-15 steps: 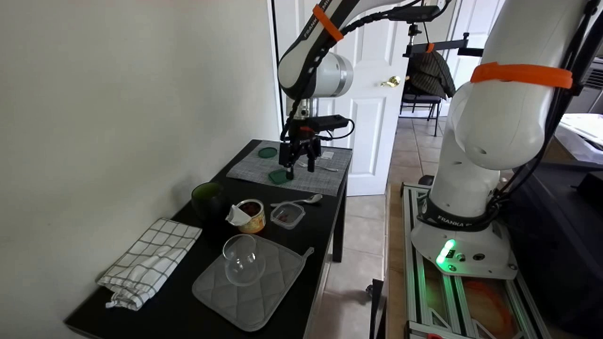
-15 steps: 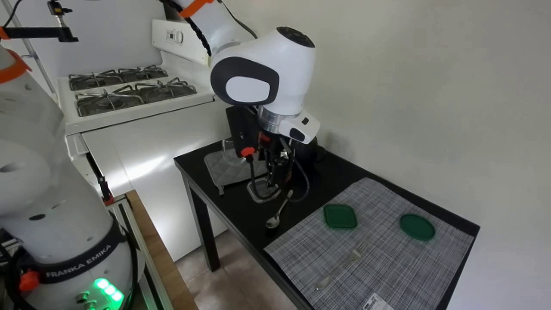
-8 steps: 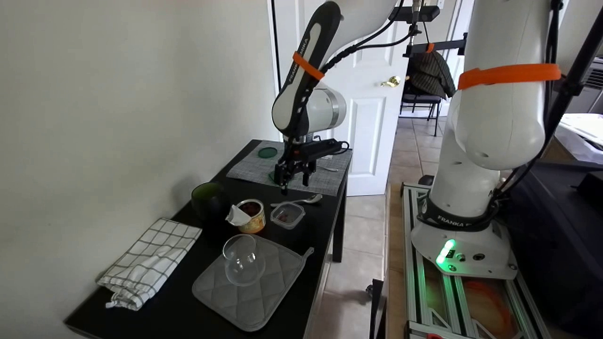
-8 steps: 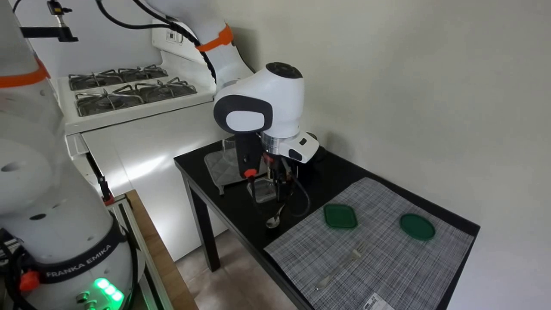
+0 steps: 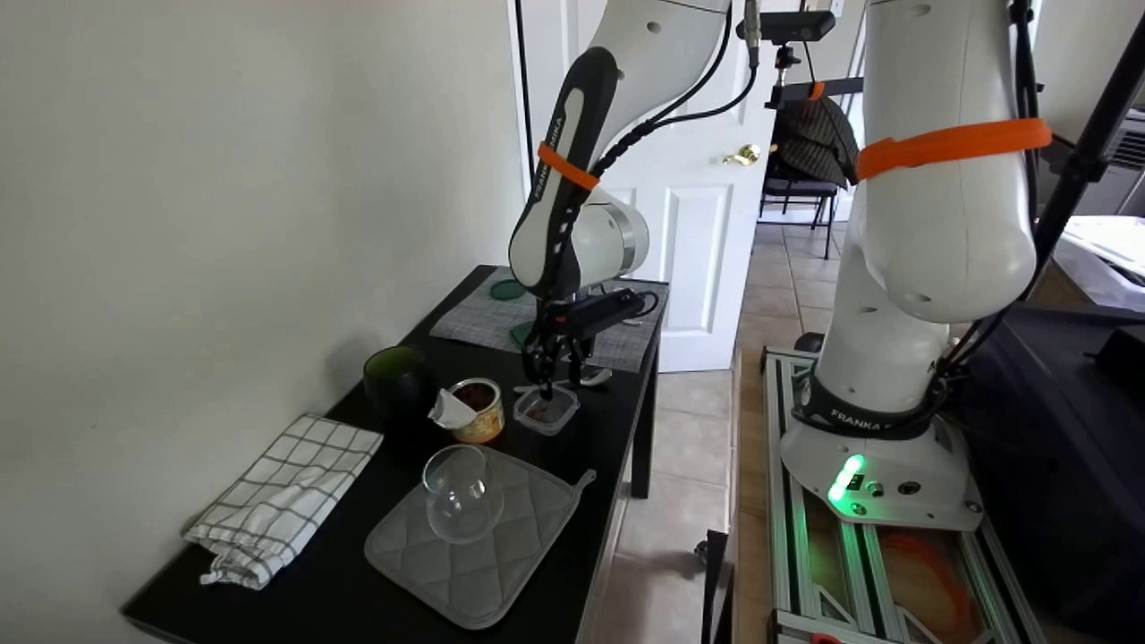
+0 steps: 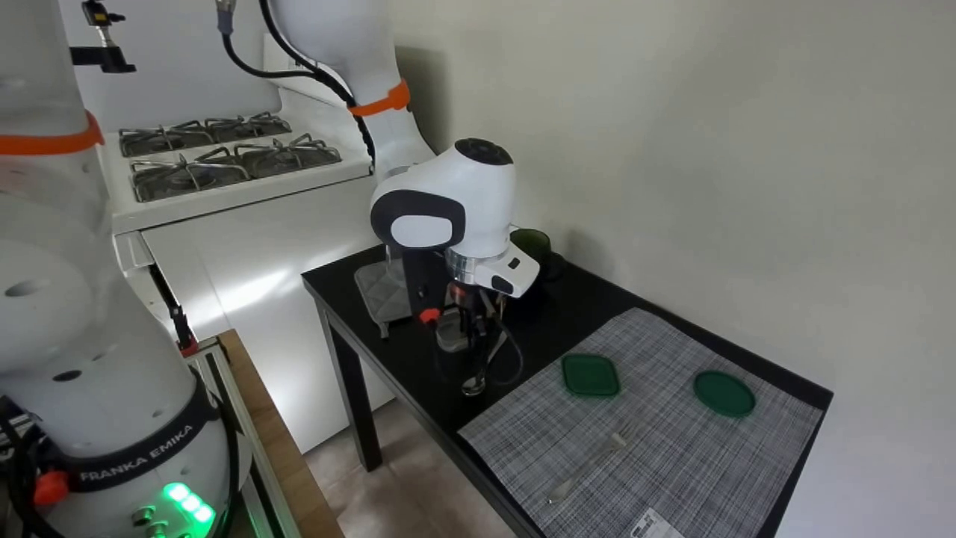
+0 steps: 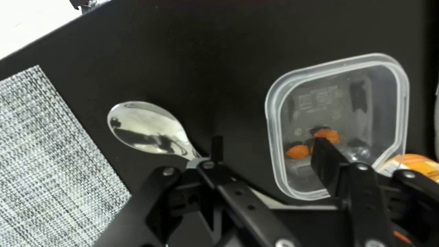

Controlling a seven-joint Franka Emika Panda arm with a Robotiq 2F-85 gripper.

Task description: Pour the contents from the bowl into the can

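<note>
Exterior view: squat round can (image 5: 486, 423)

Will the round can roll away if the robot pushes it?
Standing upright, the can would probably slide rather than roll. Knocked over, it might roll, because it's round. It could spill too: its top is open and dark reddish contents show inside.

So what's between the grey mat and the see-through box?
A silver spoon lies there on the black table, as the wrist view shows, partly hidden by the gripper.
</note>
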